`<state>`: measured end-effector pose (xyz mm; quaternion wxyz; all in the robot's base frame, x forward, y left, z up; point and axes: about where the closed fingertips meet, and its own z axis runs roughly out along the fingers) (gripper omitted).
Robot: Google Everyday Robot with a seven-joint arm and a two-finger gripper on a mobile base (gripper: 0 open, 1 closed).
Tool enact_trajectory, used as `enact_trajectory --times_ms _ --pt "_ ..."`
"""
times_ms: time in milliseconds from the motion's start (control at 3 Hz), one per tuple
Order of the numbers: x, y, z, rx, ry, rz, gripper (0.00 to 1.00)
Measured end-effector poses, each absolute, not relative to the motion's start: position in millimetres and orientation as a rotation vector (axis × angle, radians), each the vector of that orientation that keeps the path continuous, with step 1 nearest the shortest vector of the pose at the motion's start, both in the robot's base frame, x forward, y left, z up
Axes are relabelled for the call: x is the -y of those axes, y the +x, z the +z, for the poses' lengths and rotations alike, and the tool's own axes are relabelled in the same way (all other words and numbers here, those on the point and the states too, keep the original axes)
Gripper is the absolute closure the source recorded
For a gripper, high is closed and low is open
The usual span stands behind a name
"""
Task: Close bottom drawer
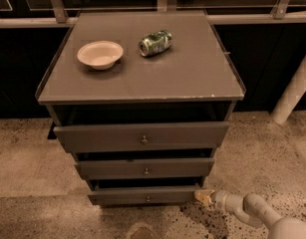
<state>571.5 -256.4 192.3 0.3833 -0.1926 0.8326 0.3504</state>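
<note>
The bottom drawer (142,195) is the lowest of three grey drawers in the cabinet; its slim front with a tiny metal knob (148,198) stands pulled out a little. My gripper (204,197) comes in low from the lower right on a white arm (252,210). Its yellowish tip is at the right end of the bottom drawer's front, touching or nearly touching it.
The middle drawer (145,168) and the top drawer (141,136) also stand slightly open. A white bowl (99,54) and a green can (155,42) lying on its side rest on the cabinet top (192,73). A white post (292,91) stands at right. Speckled floor surrounds the cabinet.
</note>
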Motion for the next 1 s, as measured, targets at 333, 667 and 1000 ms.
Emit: enact_trajectory --times_ms 333,667,1000 --pt "260 581 194 -2.115 -0.469 0.899 1.0" --pt "269 603 199 -2.092 -0.429 0.898 1.0" --pt "271 606 200 -2.087 -0.419 0.896 1.0"
